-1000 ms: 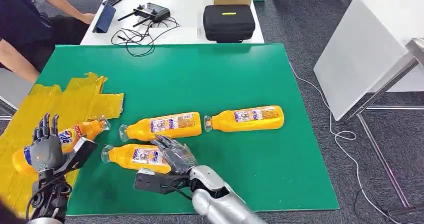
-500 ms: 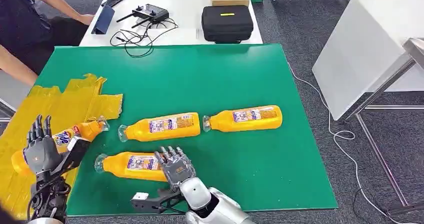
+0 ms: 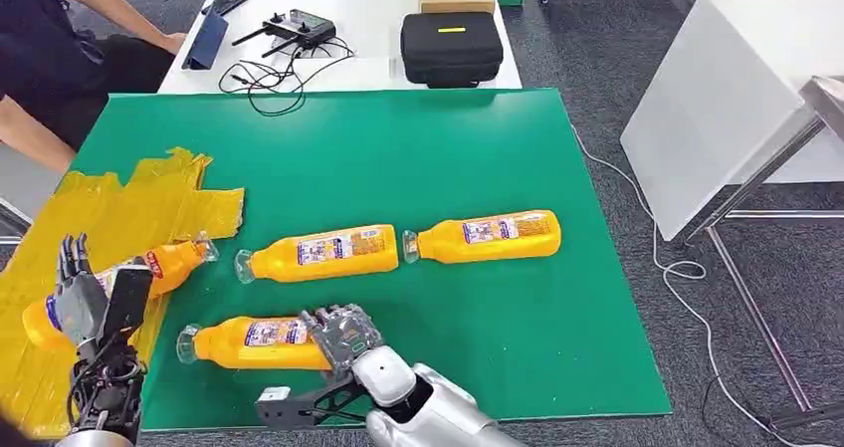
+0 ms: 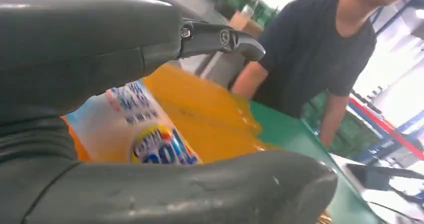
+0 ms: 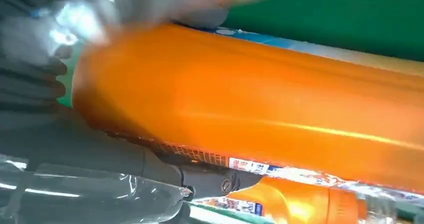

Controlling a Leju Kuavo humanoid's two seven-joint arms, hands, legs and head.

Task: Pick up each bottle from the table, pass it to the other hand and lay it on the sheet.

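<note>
My left hand point(image 3: 88, 303) is raised over the yellow sheet point(image 3: 119, 213) at the table's left edge, fingers apart and holding nothing; in my left wrist view the thumb point(image 4: 200, 189) and a dark finger point(image 4: 220, 37) stand wide of each other, with the sheet bottle's label showing between them. That sheet bottle point(image 3: 164, 263) lies on its side on the sheet just beyond my left hand, its clear cap pointing right, near the sheet's ragged edge. Behind, at the far left corner, a person point(image 3: 50, 49) in a dark shirt sits by the white table point(image 3: 378, 39), which carries a controller point(image 3: 299, 27), cables and a black case point(image 3: 451, 47). On the green mat point(image 3: 398, 148), the near bottle point(image 3: 249, 339) lies on its side with its cap to the left, and my right hand point(image 3: 343, 335) is on its base end, fingers curled over the body; my right wrist view shows the orange body pressed close against the palm and dark fingers point(image 5: 30, 79), though I cannot tell whether the grip is fully closed around it. Beyond it lies the middle bottle point(image 3: 318, 252), cap to the left, and just right of that, nearly end to end, the right bottle point(image 3: 485, 236), cap also left, both apart from my hands.
</note>
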